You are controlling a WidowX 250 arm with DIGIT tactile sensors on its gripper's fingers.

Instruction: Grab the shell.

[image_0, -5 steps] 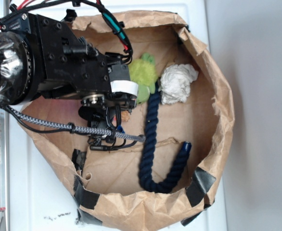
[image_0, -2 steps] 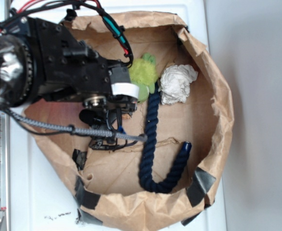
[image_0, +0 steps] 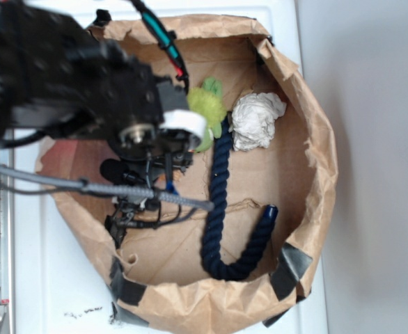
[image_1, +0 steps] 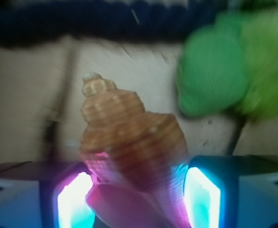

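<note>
**Inspector A:** Nearest the wrist camera, bottom of frame: gripper [image_1: 139,190], two lit pads, pink-white at lower left [image_1: 75,202], cyan at lower right [image_1: 203,192]. Clenched on the shell [image_1: 129,142], both pads pressed against its wide lower body.

**Inspector B:** Shell placement?

**Inspector A:** Centre of the wrist frame, between the pads. Orange-tan, ridged whorls, knobbly tip pointing up toward upper centre. Lower part tinted pink by the pad light. Not made out in the exterior view; hidden under the arm.

**Inspector B:** Beyond the shell?

**Inspector A:** Brown paper floor, blurred. At upper right, green plush toy [image_1: 224,71], apart from the shell. Along the top edge, dark blue rope [image_1: 82,21], also blurred.

**Inspector B:** Exterior view?

**Inspector A:** Black arm [image_0: 72,83] filling upper left, reaching into a crumpled brown paper bag [image_0: 315,174] patched with black tape at lower edge. Gripper [image_0: 152,191] low inside the bag, left of centre. Green plush toy [image_0: 207,108] just right of the arm. Crumpled white paper ball [image_0: 257,120] further right, upper centre. Dark blue rope [image_0: 221,202] curving down from beside the toy to a hook at lower centre.
</note>
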